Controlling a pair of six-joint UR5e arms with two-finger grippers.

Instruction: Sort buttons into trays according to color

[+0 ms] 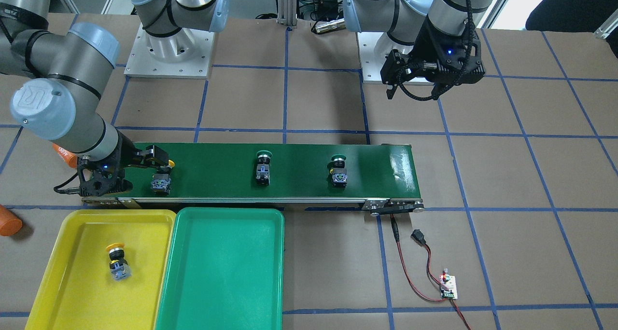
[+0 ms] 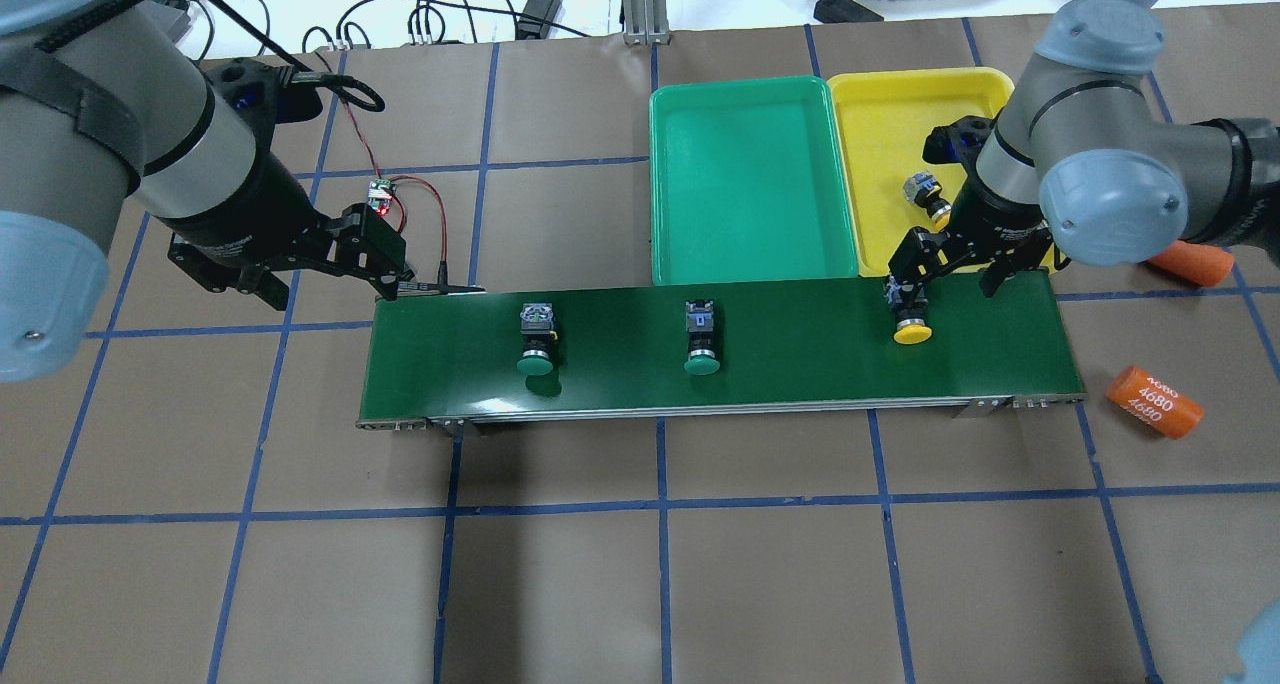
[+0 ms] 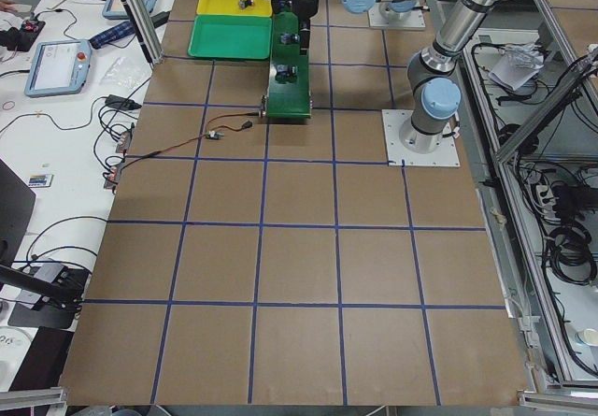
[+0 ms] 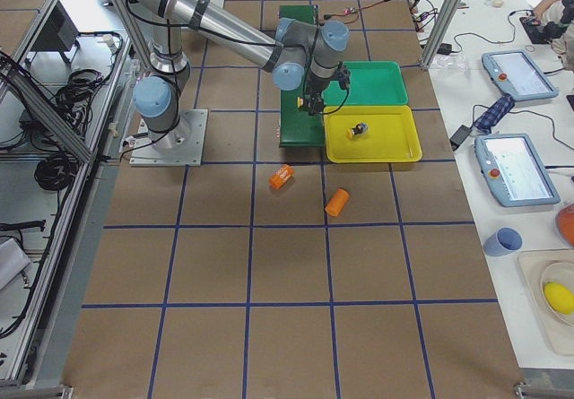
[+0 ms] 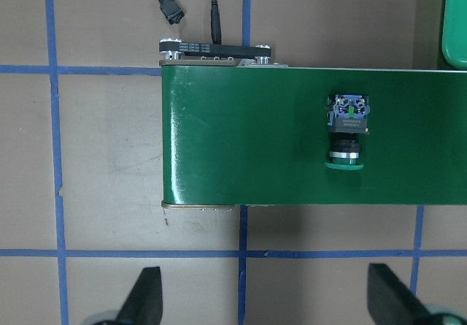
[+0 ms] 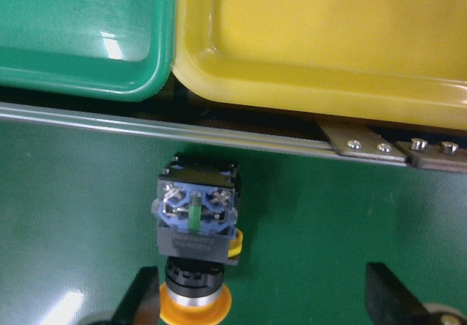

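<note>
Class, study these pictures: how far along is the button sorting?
Done: one yellow button lies in the yellow tray. In hand: the right gripper, fingers open, hovers over the second yellow button on the belt. Left: that button and both green buttons; the green tray is empty.

Robotics lab is indicated: table (image 3: 299, 276) is papered brown and gridded with blue tape (image 3: 327, 162); arm bases (image 3: 420, 121) are bolted to metal plates (image 3: 397, 154); teach pendants (image 4: 517, 168) and cables (image 2: 440, 9) are laid on side benches (image 4: 538, 264).

Silver-grey arms (image 2: 210, 154) wear pale blue joint caps (image 1: 36, 109); left gripper (image 5: 266, 296) and right gripper (image 6: 263, 299) are black; screwed base plates (image 1: 140, 67) white.
</note>
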